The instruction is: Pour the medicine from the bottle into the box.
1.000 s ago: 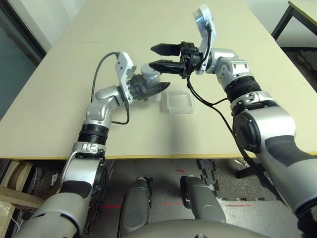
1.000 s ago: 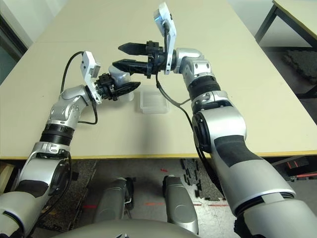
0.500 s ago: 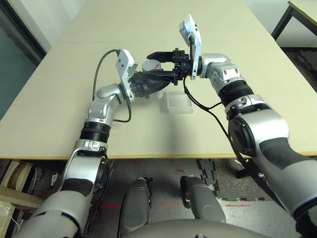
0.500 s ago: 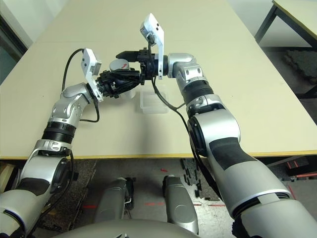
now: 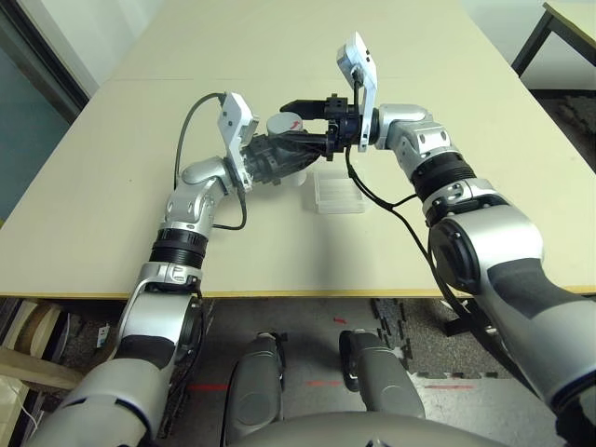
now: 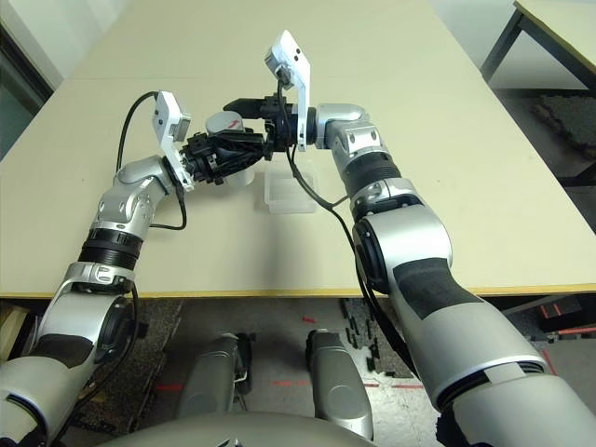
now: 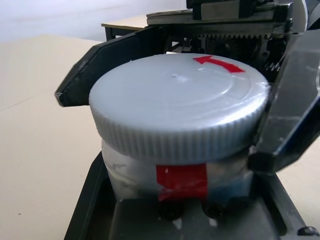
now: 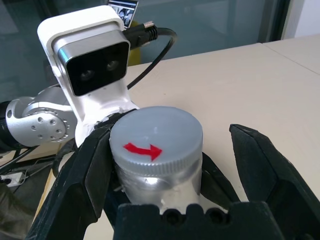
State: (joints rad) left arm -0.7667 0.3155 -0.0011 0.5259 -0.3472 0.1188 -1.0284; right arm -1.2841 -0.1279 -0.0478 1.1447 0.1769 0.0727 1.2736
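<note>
Bottle (image 5: 284, 140) — cap (image 8: 155, 139) between open right gripper (image 5: 303, 123)

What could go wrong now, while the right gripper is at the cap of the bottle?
1. The right gripper stands open around the cap, one finger closer than the other; closing may push the bottle sideways in the left gripper.
2. The bottle is held beside the box, not over it; anything that falls out would miss it.

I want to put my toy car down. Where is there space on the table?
The beige table is bare left of the left arm, beyond both hands, and right of the right arm. It's crowded where the two hands meet at the silvery-grey bottle, with the clear plastic box just beside it.
</note>
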